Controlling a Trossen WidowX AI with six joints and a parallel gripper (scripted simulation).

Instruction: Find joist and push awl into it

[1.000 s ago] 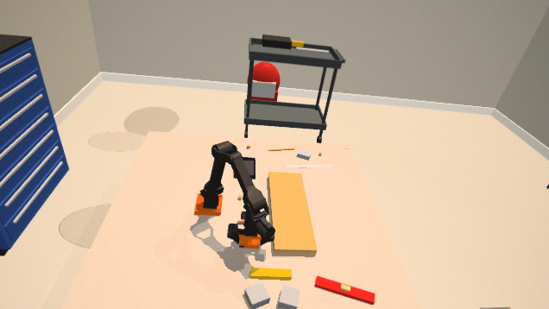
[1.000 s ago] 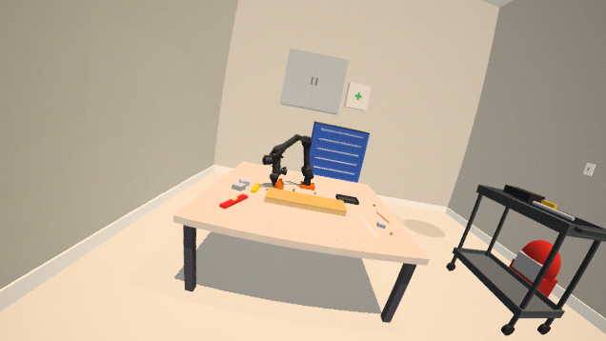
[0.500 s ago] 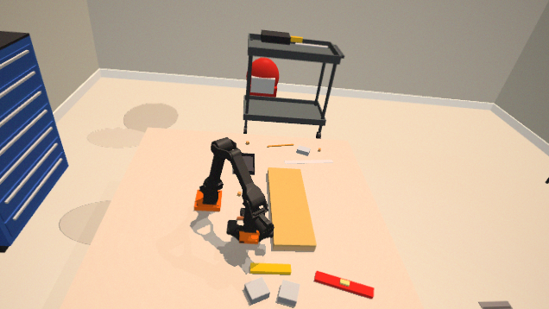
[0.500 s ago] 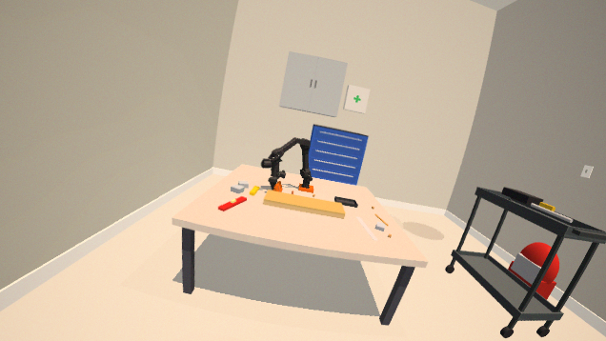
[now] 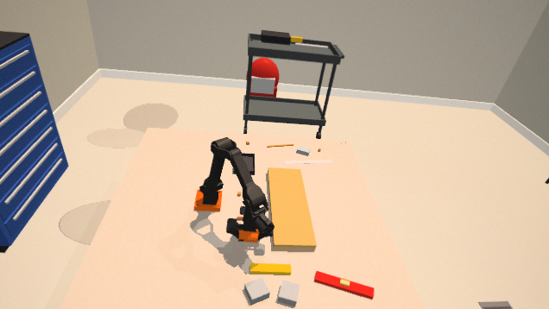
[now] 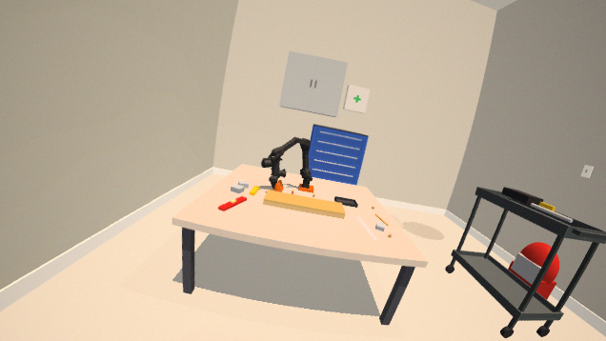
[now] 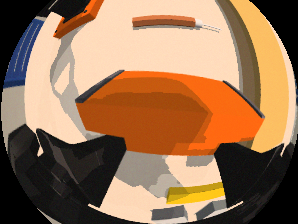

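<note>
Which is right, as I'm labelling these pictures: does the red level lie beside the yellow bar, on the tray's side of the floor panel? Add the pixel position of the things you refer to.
Not the tray's side: the red level (image 5: pixel 330 280) (image 6: pixel 226 206) lies beyond the panel's opposite end, beside the yellow bar, as the top view shows.

Black arm (image 6: pixel 284 148) bent over table (image 6: pixel 224 229), orange piece (image 6: pixel 278 186) possibly gripped
</note>
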